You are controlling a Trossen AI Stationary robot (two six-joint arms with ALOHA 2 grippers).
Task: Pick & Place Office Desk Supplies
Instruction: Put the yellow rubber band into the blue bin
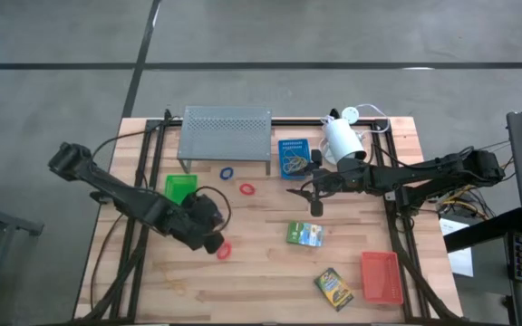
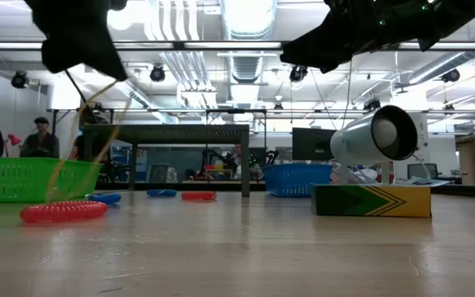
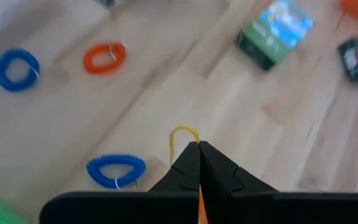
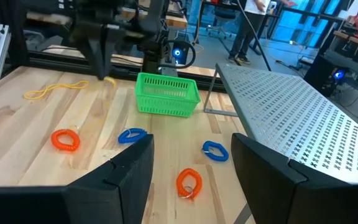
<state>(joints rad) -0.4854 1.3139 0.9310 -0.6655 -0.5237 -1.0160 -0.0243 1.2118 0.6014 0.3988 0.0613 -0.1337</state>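
Rubber band, thin, tan-yellow: I am pinching it between the shut fingers of my left gripper, its loop poking out just past my fingertips, the rest hanging free below them in the low view. I am holding it clear above the table.

Red loop: lying on the wood just beside my left jaws.

Blue loop: lying on the wood beneath and to one side of my left jaws; another blue loop and an orange-red loop are lying farther ahead.

Green tray: sitting close behind my left gripper, near the grey shelf.

Card boxes: lying between my two grippers and beyond; red-orange tray is sitting well apart. Blue tray is standing near my right arm and the white lamp.

Right gripper: I am holding it half open and empty, above the table, facing the loops.

Second rubber band: lying loose on the wood.

Risks, as I judge them: the band is thin and slack, so it could be slipping out of my pinch during travel; its dangling end could be snagging the red loop or the green tray's rim, dragging either off its spot.
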